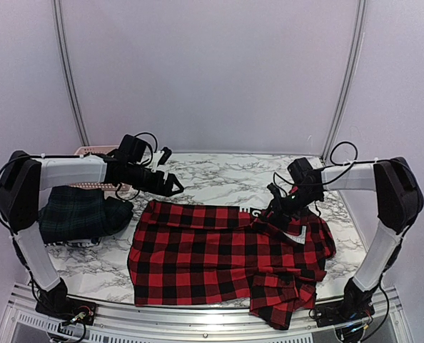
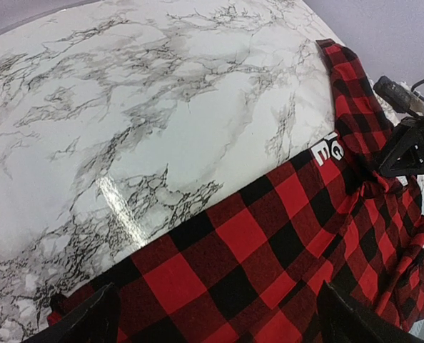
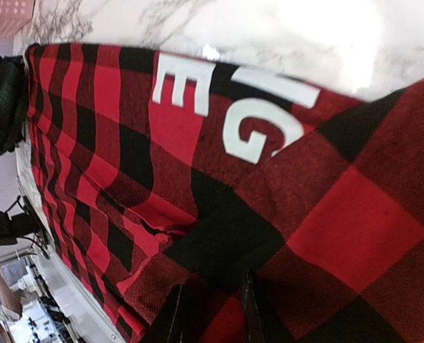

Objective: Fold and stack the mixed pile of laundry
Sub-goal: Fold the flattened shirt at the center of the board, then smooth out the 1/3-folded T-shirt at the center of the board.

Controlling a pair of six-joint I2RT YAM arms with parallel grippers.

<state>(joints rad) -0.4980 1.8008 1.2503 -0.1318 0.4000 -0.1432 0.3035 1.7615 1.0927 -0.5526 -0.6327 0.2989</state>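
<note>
Across the near half of the marble desk: red-and-black checked shirt spread fairly flat, white lettering toward the far edge, one sleeve bunched at the near right corner. Dark green plaid garment heaped at the left, just beside the shirt's left edge. Pink basket behind it.

Hands: the left hand is spread wide, hovering over bare marble just beyond the shirt's far left edge, holding nothing. The right hand is down on the shirt near the lettering, its fingers nearly together with a ridge of cloth between them. It reads as a pinch on the shirt.

Handling, judged: light, limp, woven cloth, not slippery. It will likely sag and drag unless lifted at two points. Best holds are the hem or shoulder edges, both corners of one side.

Views: only the overhead gives the whole outline. The right wrist shows most closely the puckers running into the pinch. The left wrist shows its own wide gap and the right hand side-on.
</note>
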